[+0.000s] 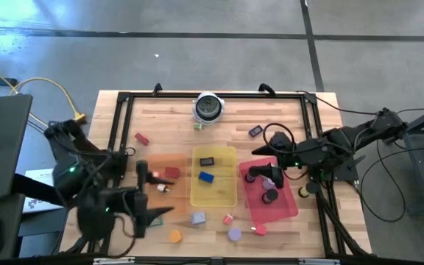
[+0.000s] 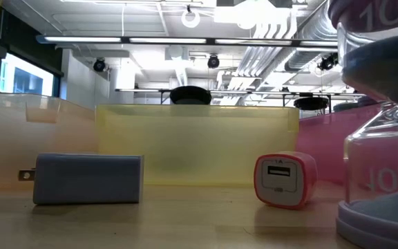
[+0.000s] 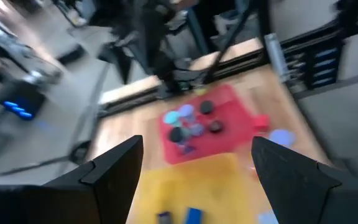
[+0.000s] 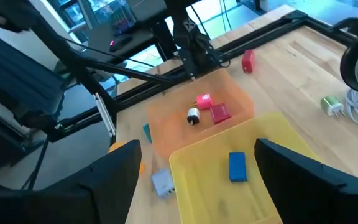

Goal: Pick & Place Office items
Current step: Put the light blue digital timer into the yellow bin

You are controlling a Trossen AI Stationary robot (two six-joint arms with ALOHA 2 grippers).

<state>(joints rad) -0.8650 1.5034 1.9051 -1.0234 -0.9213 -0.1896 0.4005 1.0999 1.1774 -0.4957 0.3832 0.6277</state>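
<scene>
The yellow tray (image 1: 213, 195) lies between both claws. The left claw (image 1: 144, 193) is spread and holds nothing; so is the right claw (image 1: 269, 175). Go slow down to the black discs (image 1: 270, 196) on the red tray (image 1: 289, 207) under the right claw.

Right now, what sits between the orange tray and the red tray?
The yellow tray, holding a blue block and a black block. The high view shows this best.

The numeral "10" shows on the hourglass (image 2: 382, 111).
</scene>
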